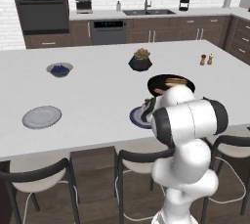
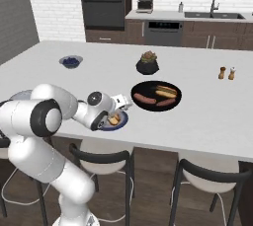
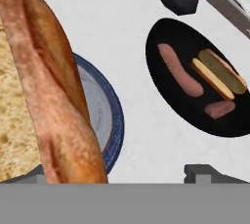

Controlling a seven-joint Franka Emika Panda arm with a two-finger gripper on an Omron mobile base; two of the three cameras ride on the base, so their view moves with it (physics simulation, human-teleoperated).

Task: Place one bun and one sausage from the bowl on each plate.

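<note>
A long brown bun [image 3: 53, 81] lies over the blue-rimmed plate [image 3: 117, 125], close under my hand. My gripper [image 3: 119, 176] is open, its fingertips [image 3: 210, 173] spread wide, and the bun sits toward the left one. From the base, my gripper [image 2: 118, 112] hovers at that plate [image 2: 122, 121] near the counter's front edge, where my arm partly covers the plate [image 1: 135, 118]. The black bowl [image 3: 195, 113] just beyond holds a long sausage [image 3: 179, 69], a shorter sausage [image 3: 219, 108] and another bun [image 3: 219, 74]. The pale grey plate [image 1: 42, 117] lies bare far to the left.
A black pot with a succulent [image 1: 140, 60] stands behind the bowl [image 1: 161, 82]. A small bowl of blue berries [image 1: 59, 69] is at the back left, and salt and pepper shakers [image 1: 206, 60] at the right. Stools [image 1: 44, 176] line the counter's front edge.
</note>
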